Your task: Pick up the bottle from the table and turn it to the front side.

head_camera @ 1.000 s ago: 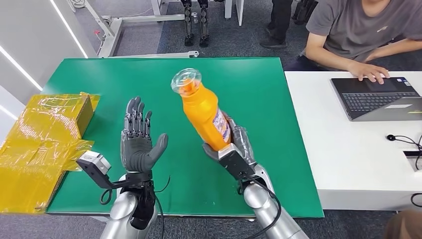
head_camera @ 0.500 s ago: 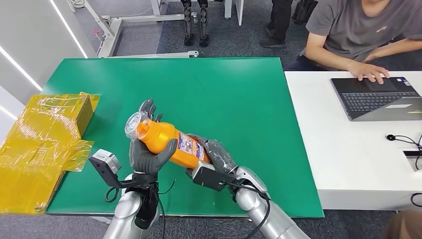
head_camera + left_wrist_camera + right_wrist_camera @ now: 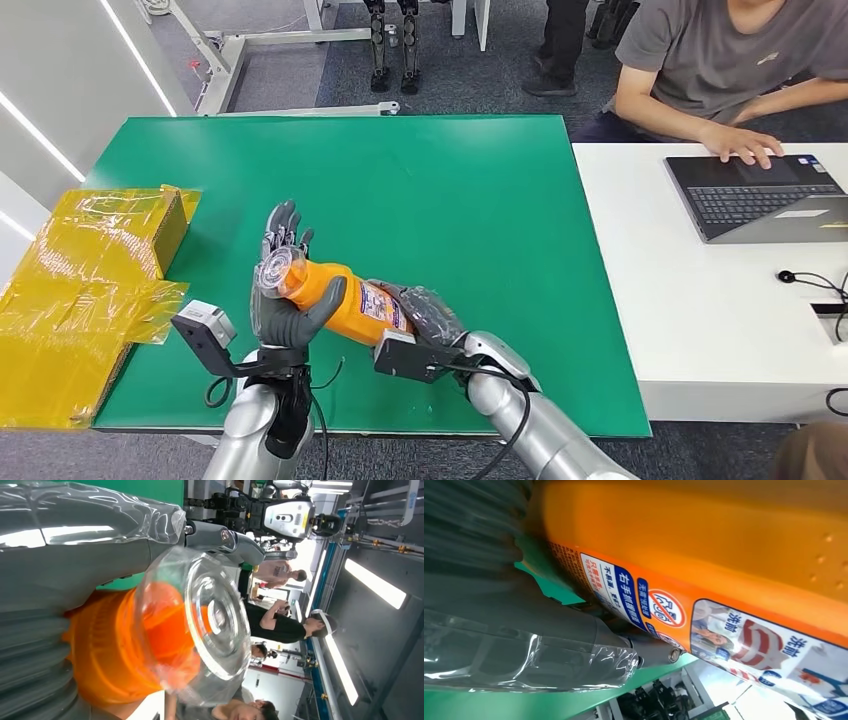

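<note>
Detergent bottle [image 3: 345,300] lies level between my hands: right hand [image 3: 425,312] grips its base, left hand [image 3: 285,290] is open around the capped neck.

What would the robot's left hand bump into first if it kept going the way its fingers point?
Probably nothing soon: the left hand points out over bare green table. Depth is unclear.

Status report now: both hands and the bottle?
Right hand grips bottle base. Left hand is open around its cap end. Bottle lies sideways above the table. Nothing in the way.
</note>
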Action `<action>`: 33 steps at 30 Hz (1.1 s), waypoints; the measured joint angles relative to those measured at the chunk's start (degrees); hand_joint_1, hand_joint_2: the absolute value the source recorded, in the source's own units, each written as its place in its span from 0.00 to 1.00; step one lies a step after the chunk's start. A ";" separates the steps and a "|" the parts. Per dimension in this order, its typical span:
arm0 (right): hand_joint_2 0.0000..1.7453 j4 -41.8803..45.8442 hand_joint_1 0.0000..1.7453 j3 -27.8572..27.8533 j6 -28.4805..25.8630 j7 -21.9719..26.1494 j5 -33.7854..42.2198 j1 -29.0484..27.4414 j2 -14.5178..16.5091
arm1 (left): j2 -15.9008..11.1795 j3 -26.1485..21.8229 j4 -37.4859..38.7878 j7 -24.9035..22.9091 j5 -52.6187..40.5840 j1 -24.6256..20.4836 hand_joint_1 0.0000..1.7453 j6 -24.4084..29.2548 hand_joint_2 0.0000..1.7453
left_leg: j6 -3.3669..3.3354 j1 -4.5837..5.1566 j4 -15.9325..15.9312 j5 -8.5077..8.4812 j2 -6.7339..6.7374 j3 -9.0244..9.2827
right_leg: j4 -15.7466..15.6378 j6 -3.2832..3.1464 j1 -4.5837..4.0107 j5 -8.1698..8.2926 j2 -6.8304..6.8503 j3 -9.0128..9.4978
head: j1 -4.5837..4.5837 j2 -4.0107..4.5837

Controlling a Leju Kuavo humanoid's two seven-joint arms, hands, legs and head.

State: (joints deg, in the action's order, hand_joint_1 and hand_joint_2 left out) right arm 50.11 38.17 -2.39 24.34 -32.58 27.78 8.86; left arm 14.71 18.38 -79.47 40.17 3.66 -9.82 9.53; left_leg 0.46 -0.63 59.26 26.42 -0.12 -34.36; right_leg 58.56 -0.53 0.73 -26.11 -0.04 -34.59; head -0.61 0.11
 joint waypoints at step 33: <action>1.00 2.59 1.00 -2.88 -7.35 3.69 2.54 -1.55 1.48 | 1.07 -1.86 -1.53 0.11 -1.13 -0.78 1.00 -3.24 1.00 | 0.00 0.00 0.00 0.00 -0.05 0.00 | 0.00 0.00 0.00 0.00 0.04 0.01 | 0.00 0.00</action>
State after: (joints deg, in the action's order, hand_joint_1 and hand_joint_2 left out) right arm 52.70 35.29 -9.74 28.03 -30.05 26.22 10.34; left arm 15.78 16.52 -81.00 40.28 2.54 -10.60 6.29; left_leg 0.46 -0.63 59.26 26.42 -0.17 -34.36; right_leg 58.56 -0.53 0.73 -26.11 0.00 -34.58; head -0.61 0.11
